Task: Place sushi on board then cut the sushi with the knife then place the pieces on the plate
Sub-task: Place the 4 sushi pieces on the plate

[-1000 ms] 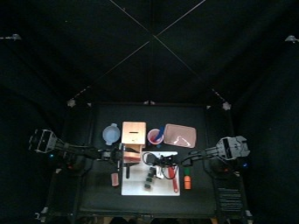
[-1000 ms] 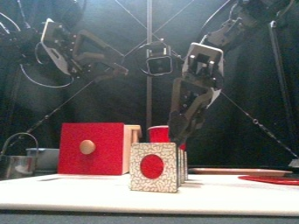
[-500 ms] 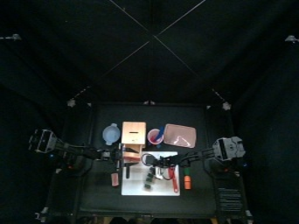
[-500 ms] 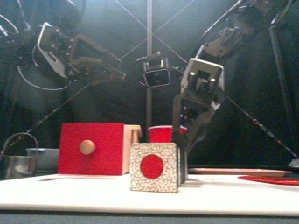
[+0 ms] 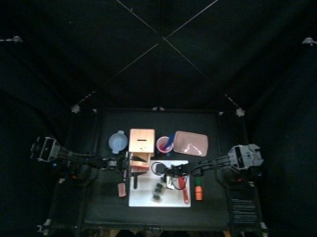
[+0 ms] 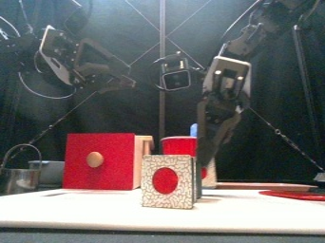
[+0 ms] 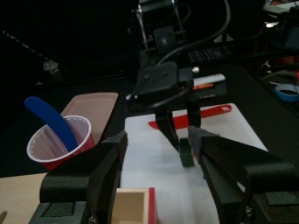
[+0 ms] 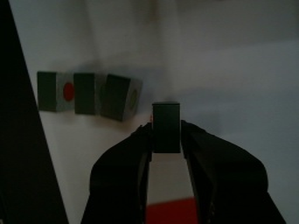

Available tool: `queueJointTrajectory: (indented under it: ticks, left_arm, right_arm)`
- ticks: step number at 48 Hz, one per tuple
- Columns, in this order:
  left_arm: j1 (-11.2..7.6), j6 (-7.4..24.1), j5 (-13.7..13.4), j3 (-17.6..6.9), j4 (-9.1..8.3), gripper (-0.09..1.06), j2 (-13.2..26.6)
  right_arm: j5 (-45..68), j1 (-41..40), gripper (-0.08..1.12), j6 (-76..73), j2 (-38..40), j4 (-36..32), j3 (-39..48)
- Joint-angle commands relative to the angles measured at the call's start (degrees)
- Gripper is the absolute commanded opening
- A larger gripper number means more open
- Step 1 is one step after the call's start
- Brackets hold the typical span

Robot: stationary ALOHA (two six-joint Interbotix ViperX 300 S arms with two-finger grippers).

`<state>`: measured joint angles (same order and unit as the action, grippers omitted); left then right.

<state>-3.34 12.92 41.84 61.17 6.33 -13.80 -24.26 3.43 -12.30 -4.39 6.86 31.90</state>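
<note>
**Right gripper (image 8: 167, 133) grips one sushi slice (image 8: 167, 118), apart from the roll**

Top view: the white cutting board (image 5: 168, 196) lies at the front of the worktop. The wooden box (image 5: 141, 142), red cup (image 5: 165, 143) and pink tray (image 5: 192, 143) stand in a row behind it. Both arms reach over the board's back half. The right gripper is on the tray's side, which suits a carry to the tray.

Front view: the sushi roll (image 6: 169, 181) stands on the board with its red-centred end facing forward. The right gripper comes down just behind it. The blue knife (image 6: 193, 127) stands in the cup, so cutting looks finished for this slice.

Left wrist view: the left gripper (image 7: 158, 144) is spread wide with nothing between its jaws. It hangs back near the box, probably to leave its partner room.

Right wrist view: the jaws are clenched on the slice's flat faces, which keeps it upright. It seems to hang just above the board. The roll's remaining three blocks lie together nearby on the board.
</note>
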Motion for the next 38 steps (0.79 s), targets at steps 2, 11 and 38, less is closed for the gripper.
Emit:
queueJointTrajectory:
  ticks: [2, 11, 38]
  left_arm:
    - [0.09, -0.1, 0.2, -0.5, 0.09, 0.91, -0.6]
    - [0.09, -0.1, 0.2, -0.5, 0.09, 0.91, -0.3]
    - [0.26, 0.1, 0.1, -0.3, 0.09, 0.91, -0.1]
  right_arm:
    - [-4.7, -2.7, 0.6, -0.1, 9.5, 1.1, 3.2]
    - [-6.5, -11.0, 0.6, 0.0, 18.5, 2.6, 10.0]
    - [8.1, -34.7, 0.6, -0.4, 18.1, 9.5, 17.5]
